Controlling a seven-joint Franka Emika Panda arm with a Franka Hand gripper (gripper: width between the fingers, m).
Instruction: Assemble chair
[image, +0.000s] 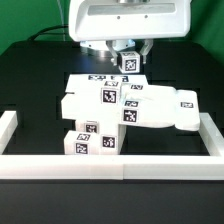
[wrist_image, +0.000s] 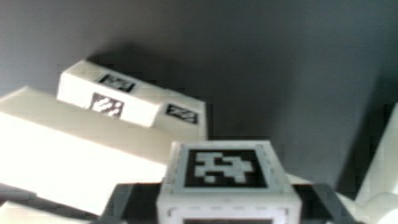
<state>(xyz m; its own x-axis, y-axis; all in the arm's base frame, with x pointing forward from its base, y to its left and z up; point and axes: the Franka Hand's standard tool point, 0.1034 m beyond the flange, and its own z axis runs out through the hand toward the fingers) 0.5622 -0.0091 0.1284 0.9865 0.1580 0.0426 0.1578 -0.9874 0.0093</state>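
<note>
My gripper (image: 128, 58) hangs over the back of the table, shut on a small white tagged block (image: 128, 61) of the chair and holding it above the other parts. In the wrist view the block (wrist_image: 226, 172) sits between my dark fingers (wrist_image: 132, 205), tag facing the camera, with my gripper (wrist_image: 226, 207) closed on its sides. The rest of the chair lies below in a cluster: a flat slab (image: 100, 100), a long piece (image: 170, 105) reaching toward the exterior view's right, and a tagged blocky part (image: 88, 140) at the front. One tagged part (wrist_image: 139, 95) shows beyond the held block.
A low white border wall (image: 110, 163) runs along the front and up both sides (image: 213, 135). Only bare table lies behind the cluster, under the arm. The table surface is black.
</note>
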